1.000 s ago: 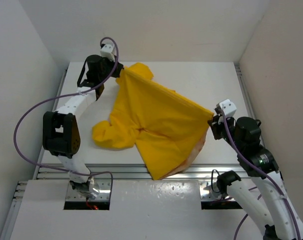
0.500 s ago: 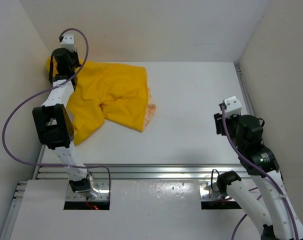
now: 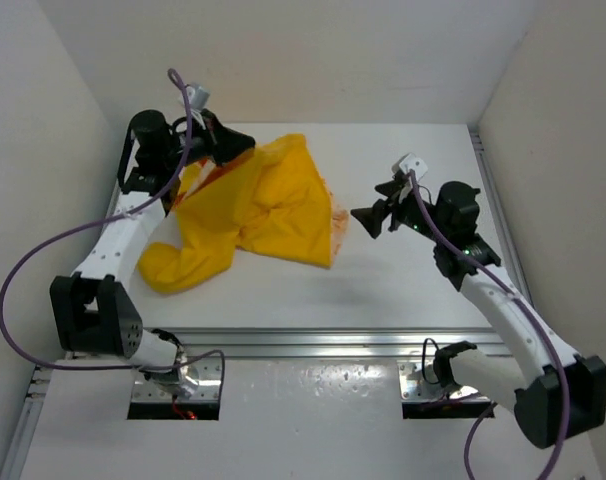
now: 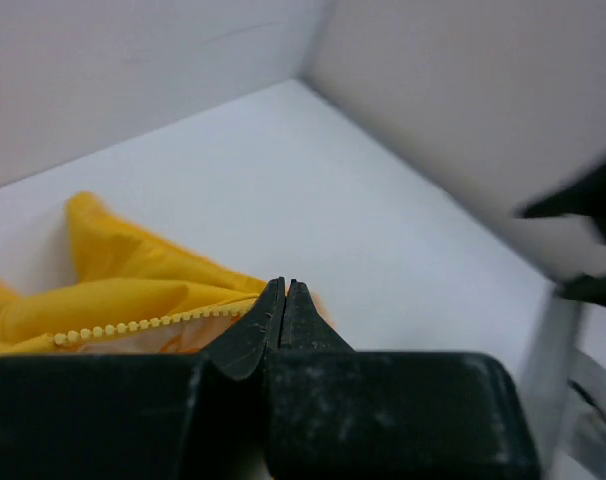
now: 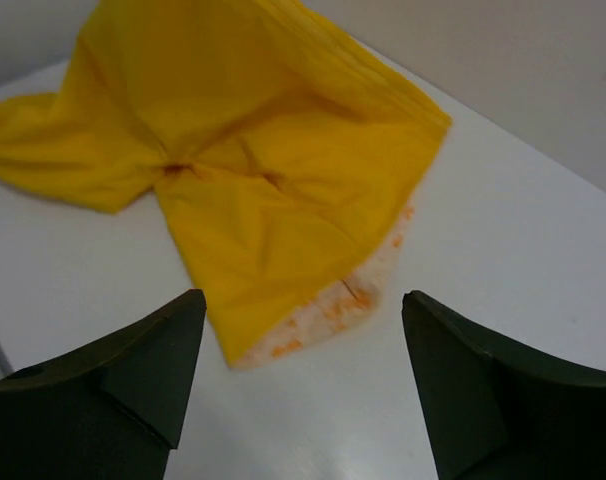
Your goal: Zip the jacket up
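The yellow jacket (image 3: 268, 200) lies crumpled on the left half of the white table (image 3: 413, 290), one sleeve (image 3: 178, 268) trailing toward the near left. Its upper edge is lifted up to my left gripper (image 3: 245, 145), which is shut on the fabric beside the zipper. In the left wrist view the yellow zipper teeth (image 4: 133, 325) run up to the closed tips of the left gripper (image 4: 286, 286). My right gripper (image 3: 366, 219) stands wide open just right of the hem, holding nothing. From the right wrist, the jacket (image 5: 273, 170) shows its orange-printed white lining (image 5: 355, 297) ahead of the right gripper (image 5: 303, 298).
Pale walls (image 3: 43, 110) enclose the table on the left, back and right. An aluminium rail (image 3: 303, 342) runs along the near edge. A purple cable (image 3: 33, 260) loops beside the left arm.
The right gripper let go of the jacket's corner and opened, then reached in toward the hem. The left gripper swung the jacket far left, then back toward the middle.
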Controlling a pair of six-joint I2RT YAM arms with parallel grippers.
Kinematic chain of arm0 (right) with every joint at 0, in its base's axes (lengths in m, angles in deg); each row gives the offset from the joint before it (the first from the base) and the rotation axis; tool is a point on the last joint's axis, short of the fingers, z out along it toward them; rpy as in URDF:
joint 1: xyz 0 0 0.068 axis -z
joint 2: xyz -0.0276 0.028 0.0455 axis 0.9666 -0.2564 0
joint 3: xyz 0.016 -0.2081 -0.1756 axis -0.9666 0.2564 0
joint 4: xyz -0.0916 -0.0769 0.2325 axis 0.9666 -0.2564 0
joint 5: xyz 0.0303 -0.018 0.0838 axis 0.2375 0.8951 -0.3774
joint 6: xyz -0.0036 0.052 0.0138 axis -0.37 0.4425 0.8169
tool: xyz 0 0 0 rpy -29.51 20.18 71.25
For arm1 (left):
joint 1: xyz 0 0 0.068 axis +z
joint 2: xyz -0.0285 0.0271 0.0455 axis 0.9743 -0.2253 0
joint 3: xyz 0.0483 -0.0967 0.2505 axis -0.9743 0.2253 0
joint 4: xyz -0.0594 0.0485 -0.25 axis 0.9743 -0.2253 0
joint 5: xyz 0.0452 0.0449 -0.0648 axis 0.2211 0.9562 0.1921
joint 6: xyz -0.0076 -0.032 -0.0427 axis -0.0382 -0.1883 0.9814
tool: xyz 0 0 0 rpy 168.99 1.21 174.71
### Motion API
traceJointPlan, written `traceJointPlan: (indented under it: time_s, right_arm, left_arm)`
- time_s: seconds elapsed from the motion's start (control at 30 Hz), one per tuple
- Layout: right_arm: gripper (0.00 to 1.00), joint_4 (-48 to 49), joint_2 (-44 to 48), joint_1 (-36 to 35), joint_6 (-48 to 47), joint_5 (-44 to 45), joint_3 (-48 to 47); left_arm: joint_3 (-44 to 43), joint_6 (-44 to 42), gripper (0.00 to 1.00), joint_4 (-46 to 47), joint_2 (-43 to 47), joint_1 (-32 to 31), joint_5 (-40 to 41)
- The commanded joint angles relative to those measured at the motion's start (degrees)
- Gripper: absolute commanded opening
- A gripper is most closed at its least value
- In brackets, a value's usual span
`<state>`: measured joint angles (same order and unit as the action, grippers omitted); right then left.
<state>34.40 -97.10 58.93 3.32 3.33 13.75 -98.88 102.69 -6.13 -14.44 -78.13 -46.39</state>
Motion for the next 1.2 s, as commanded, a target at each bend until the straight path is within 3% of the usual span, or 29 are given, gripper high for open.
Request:
traceJointPlan:
  time_s: [0.0,0.1,0.3,0.77,1.0,1.1,1.17]
  right_arm:
    - [0.81,21.7,-5.6,-0.1,9.8,-12.1,-2.5]
    - [0.87,35.4,-11.3,-0.8,14.6,-13.9,-4.4]
    - [0.96,42.1,-15.0,-4.4,16.2,-18.6,-7.5]
    - [0.99,34.2,-18.0,-8.2,21.7,-30.1,-13.0]
    - [0.97,19.9,-19.8,-10.4,11.8,-31.3,-15.4]
    - [0.94,16.5,-21.0,-11.1,8.4,-28.5,-16.8]
    - [0.85,15.7,-21.5,-11.3,7.5,-27.6,-17.2]
  left_arm:
    - [0.4,10.3,0.0,3.1,8.0,-6.4,-14.3]
    - [0.4,11.1,0.0,-0.2,9.8,-9.6,-15.0]
    - [1.7,11.0,0.0,-3.0,12.2,-12.2,-13.6]
    - [0.7,9.9,0.0,-4.0,11.7,-17.8,-11.1]
    - [-0.4,9.9,0.0,-4.0,11.7,-19.0,-11.1]
    - [-0.9,9.9,0.0,-4.6,11.7,-19.5,-10.6]
    - [-0.9,9.4,0.0,-5.4,11.7,-20.7,-10.1]
